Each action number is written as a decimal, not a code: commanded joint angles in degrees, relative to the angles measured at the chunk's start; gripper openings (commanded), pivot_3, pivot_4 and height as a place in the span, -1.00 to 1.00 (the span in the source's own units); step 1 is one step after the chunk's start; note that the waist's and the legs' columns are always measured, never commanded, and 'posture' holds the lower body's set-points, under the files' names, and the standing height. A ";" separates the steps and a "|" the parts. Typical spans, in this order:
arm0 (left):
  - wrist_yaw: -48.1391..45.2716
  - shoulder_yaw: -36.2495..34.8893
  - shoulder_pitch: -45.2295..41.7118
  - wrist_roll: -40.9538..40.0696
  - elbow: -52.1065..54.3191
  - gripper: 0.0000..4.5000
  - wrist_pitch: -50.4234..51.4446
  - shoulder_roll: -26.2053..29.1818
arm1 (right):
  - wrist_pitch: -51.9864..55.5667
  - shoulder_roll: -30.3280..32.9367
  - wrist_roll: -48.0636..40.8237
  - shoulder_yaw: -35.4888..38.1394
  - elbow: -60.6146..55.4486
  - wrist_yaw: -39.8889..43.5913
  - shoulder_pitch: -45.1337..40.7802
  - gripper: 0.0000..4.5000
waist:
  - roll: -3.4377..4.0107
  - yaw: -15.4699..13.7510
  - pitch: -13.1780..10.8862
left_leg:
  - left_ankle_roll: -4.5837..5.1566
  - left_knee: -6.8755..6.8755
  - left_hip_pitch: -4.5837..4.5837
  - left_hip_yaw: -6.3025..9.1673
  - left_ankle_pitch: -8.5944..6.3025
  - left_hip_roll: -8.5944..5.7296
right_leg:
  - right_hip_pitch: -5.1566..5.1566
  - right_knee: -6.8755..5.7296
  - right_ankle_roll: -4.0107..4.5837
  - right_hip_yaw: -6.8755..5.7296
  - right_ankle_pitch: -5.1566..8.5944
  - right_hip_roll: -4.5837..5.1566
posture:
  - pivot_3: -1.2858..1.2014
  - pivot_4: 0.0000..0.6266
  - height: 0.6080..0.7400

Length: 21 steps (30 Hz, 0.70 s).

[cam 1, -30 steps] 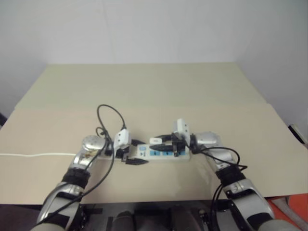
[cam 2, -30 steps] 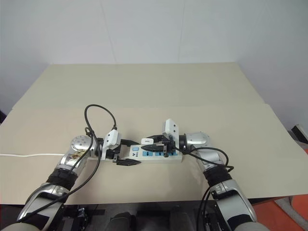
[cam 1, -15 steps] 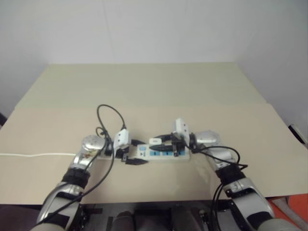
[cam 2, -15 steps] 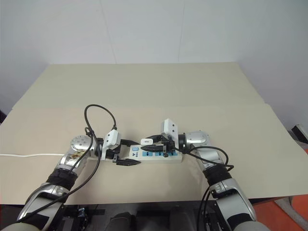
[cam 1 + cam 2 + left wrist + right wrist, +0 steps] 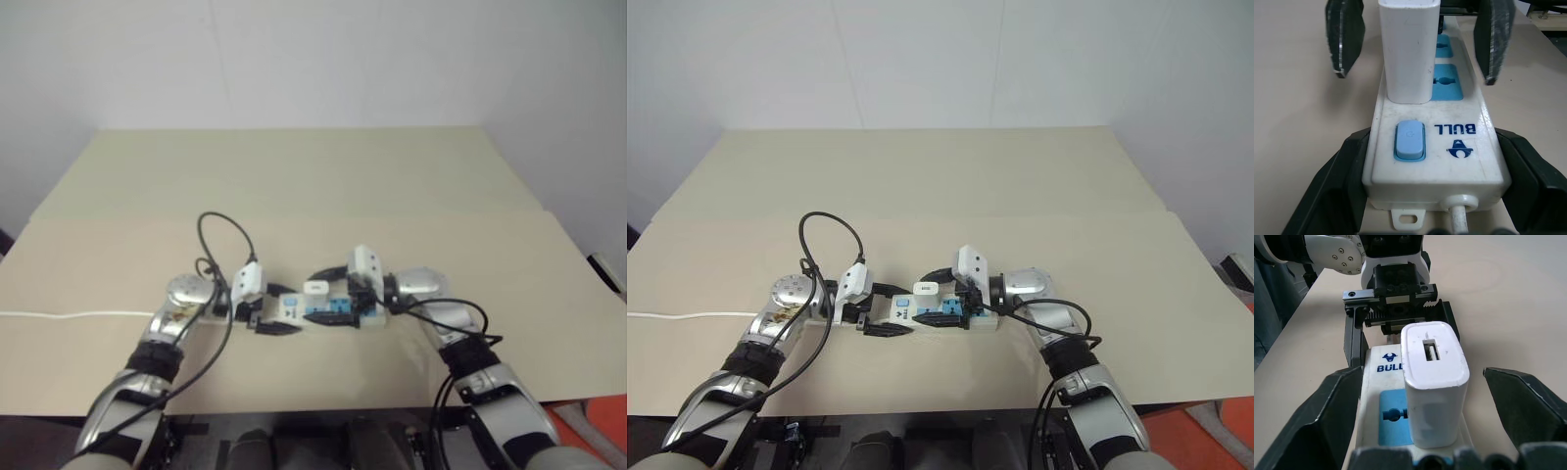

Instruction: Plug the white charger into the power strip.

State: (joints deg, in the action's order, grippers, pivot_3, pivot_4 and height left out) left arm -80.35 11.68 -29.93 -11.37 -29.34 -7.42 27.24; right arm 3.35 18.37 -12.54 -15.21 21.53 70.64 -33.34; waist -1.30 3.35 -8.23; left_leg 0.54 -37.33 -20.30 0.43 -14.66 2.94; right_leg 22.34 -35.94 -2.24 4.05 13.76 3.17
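Note:
The power strip (image 5: 338,311) lies flat on the beige table between my two hands. The white charger (image 5: 1409,49) stands upright in the blue socket beside the strip's light-blue switch (image 5: 1409,141). My left gripper (image 5: 274,309) is shut on the power strip's switch end, one black finger (image 5: 1347,181) against each long side. My right gripper (image 5: 940,299) is open, its fingers (image 5: 1332,406) wide apart on either side of the charger (image 5: 1432,382) and touching neither it nor the strip.
The strip's thin white cord (image 5: 69,315) runs left across the table (image 5: 294,186) to its edge. A black cable loop (image 5: 220,230) rises behind my left wrist. The table's front edge is close below the strip.
My right gripper has opened, its fingers spreading away from the charger it held. The charger stays standing in the socket. My left gripper and the strip have not moved.

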 commanded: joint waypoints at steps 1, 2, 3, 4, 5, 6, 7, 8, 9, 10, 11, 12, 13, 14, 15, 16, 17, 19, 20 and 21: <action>-0.01 -0.05 -0.53 0.72 -0.30 0.46 -0.13 0.39 | 1.95 -0.09 0.48 -0.16 0.90 -0.55 0.98 0.98 | 0.00 0.00 0.00 | 0.00 0.00 0.00 0.00 0.00 0.00 | 0.00 0.00 0.00 0.00 0.00 0.00 | 0.03 -0.52 1.00; 0.03 -0.04 -0.56 0.73 -0.32 0.46 -0.15 0.35 | 1.95 0.17 0.48 0.13 0.69 -0.60 0.82 0.98 | 0.00 0.00 0.00 | 0.00 0.00 0.00 0.00 0.00 0.00 | 0.00 0.00 0.00 0.00 0.00 0.00 | 0.03 -0.52 1.00; 0.13 -0.06 -0.66 0.73 -0.43 0.46 -0.13 0.23 | 2.31 0.61 0.10 0.75 0.10 -0.65 0.62 0.98 | -0.01 -0.01 -0.01 | 0.00 0.00 0.00 0.00 0.00 0.00 | 0.00 0.00 0.00 0.00 0.00 0.00 | 0.03 -0.52 1.00; 0.19 -0.06 -0.74 0.72 -0.47 0.46 -0.09 0.14 | 2.72 1.03 -0.30 1.31 -0.56 -0.65 0.50 0.98 | -0.02 -0.06 -0.01 | 0.00 0.00 -0.01 0.00 0.00 0.00 | 0.00 0.00 -0.01 0.00 0.01 0.00 | 0.03 -0.52 1.00; 0.22 -0.04 -0.82 0.75 -0.56 0.46 -0.10 0.07 | 3.08 1.63 -0.67 1.82 -1.43 -0.52 0.46 0.98 | -0.03 -0.15 -0.02 | 0.00 0.00 -0.02 0.00 0.00 0.00 | 0.01 0.00 -0.01 0.00 0.01 0.00 | 0.03 -0.52 1.00; 0.23 -0.03 -0.93 0.79 -0.74 0.46 -0.20 -0.02 | 3.61 2.44 -1.23 2.44 -2.70 -0.24 0.54 0.98 | -0.03 -0.27 -0.03 | 0.00 0.00 -0.03 0.00 0.00 0.00 | 0.02 0.01 -0.02 0.00 0.01 0.01 | 0.03 -0.52 1.00; 0.23 -0.03 -1.02 0.84 -0.86 0.46 -0.27 -0.09 | 4.27 3.13 -1.76 2.97 -3.90 -0.03 0.69 0.98 | -0.03 -0.48 -0.05 | 0.00 0.00 -0.05 0.00 0.00 -0.01 | 0.04 0.02 -0.02 0.00 0.01 0.01 | 0.03 -0.52 1.00; 0.28 -0.04 -1.17 0.91 -1.11 0.46 -0.38 -0.23 | 5.22 4.09 -2.55 3.71 -5.69 0.16 0.98 0.98 | -0.04 -0.69 -0.06 | 0.00 0.00 -0.11 0.00 0.00 -0.01 | 0.09 0.03 -0.01 0.00 0.00 0.01 | 0.03 -0.52 1.00; 0.36 -0.04 -1.35 1.00 -1.40 0.46 -0.56 -0.41 | 6.39 5.37 -3.58 4.57 -7.84 0.53 1.43 0.98 | -0.04 -0.82 -0.06 | 0.00 0.00 -0.20 0.00 0.00 -0.02 | 0.18 0.04 0.00 0.00 0.00 0.01 | 0.03 -0.52 1.00; 0.40 -0.05 -1.50 1.05 -1.64 0.46 -0.70 -0.56 | 7.24 6.44 -4.36 5.22 -9.63 0.78 1.91 0.98 | -0.04 -0.97 -0.06 | 0.00 0.00 -0.34 0.00 0.00 -0.02 | 0.32 0.04 0.05 -0.01 -0.04 0.01 | 0.03 -0.52 1.00; 0.47 -0.05 -1.71 1.08 -1.93 0.46 -0.82 -0.76 | 8.16 7.79 -5.29 6.09 -11.65 1.04 2.58 0.98 | -0.04 -1.04 -0.06 | 0.00 0.00 -0.56 0.00 0.00 -0.03 | 0.56 0.03 0.10 0.00 -0.07 0.02 | 0.03 -0.52 1.00; 0.54 -0.07 -1.93 1.13 -2.28 0.46 -1.03 -0.95 | 9.19 9.22 -6.27 7.07 -13.76 1.30 3.39 0.98 | -0.04 -1.14 -0.06 | 0.00 0.00 -0.78 0.00 0.01 -0.03 | 0.77 0.01 0.11 0.00 -0.08 0.02 | 0.03 -0.52 1.00; 0.55 -0.09 -2.17 1.13 -2.64 0.46 -1.24 -1.14 | 10.11 10.79 -7.21 8.16 -16.00 1.50 4.34 0.98 | -0.03 -1.26 -0.06 | 0.00 0.00 -0.89 0.00 0.01 -0.04 | 0.89 0.00 0.11 0.00 -0.09 0.02 | 0.03 -0.52 1.00; 0.45 -0.12 -2.51 1.09 -3.10 0.46 -1.52 -1.37 | 11.41 12.71 -8.55 9.73 -18.59 1.58 5.41 0.98 | -0.03 -1.33 -0.06 | 0.00 0.00 -0.90 0.00 0.01 -0.04 | 0.89 0.01 0.11 0.00 -0.09 0.02 | 0.03 -0.52 1.00; 0.37 -0.13 -2.75 1.07 -3.43 0.46 -1.73 -1.53 | 12.35 13.99 -9.48 10.75 -20.32 1.56 6.14 0.98 | -0.03 -1.42 -0.07 | 0.00 0.01 -0.90 0.00 0.01 -0.05 | 0.88 0.05 0.10 -0.01 -0.09 0.03 | 0.03 -0.52 1.00; 0.31 -0.15 -2.97 1.06 -3.68 0.46 -1.89 -1.66 | 13.11 15.20 -10.37 11.63 -21.69 1.63 6.69 0.98 | -0.04 -1.54 -0.07 | 0.00 0.02 -0.93 0.00 0.01 -0.06 | 0.89 0.09 0.10 -0.01 -0.08 0.04 | 0.03 -0.52 1.00; 0.22 -0.19 -3.15 1.04 -3.87 0.46 -2.04 -1.74 | 13.94 16.23 -11.22 12.51 -22.75 1.59 7.08 0.98 | -0.05 -1.64 -0.07 | 0.00 0.02 -0.92 0.00 0.01 -0.08 | 0.87 0.11 0.09 -0.01 -0.08 0.05 | 0.03 -0.52 1.00; -0.22 -0.29 -3.62 0.77 -4.13 0.46 -2.27 -1.90 | 15.44 18.57 -12.99 14.86 -24.29 1.55 7.72 0.98 | -0.07 -1.73 -0.09 | 0.00 0.02 -0.92 -0.01 0.01 -0.09 | 0.85 0.13 0.06 -0.01 -0.09 0.06 | 0.03 -0.52 1.00; -0.92 -0.35 -3.79 0.33 -3.96 0.46 -2.04 -1.88 | 15.95 19.97 -13.73 16.02 -24.92 1.80 8.21 0.98 | -0.08 -1.74 -0.09 | 0.00 0.01 -0.91 -0.01 0.01 -0.09 | 0.85 0.13 0.05 -0.01 -0.09 0.06 | 0.03 -0.52 1.00; -1.14 -0.43 -3.87 0.14 -3.87 0.46 -2.29 -1.89 | 16.42 21.02 -14.31 16.78 -25.38 1.92 8.61 0.98 | -0.08 -1.83 -0.10 | 0.00 0.01 -0.91 -0.01 0.01 -0.09 | 0.85 0.13 0.04 -0.01 -0.09 0.06 | 0.03 -0.52 1.00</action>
State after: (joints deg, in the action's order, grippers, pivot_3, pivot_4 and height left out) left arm -80.92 11.69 -33.20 -11.18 -33.15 -9.62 25.11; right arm 18.83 38.16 -24.47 -1.08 -1.35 72.22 -25.03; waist -1.38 1.52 -8.32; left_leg 0.53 -37.32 -21.22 0.42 -14.65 2.85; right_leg 23.19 -35.81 -2.22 4.04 13.69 3.23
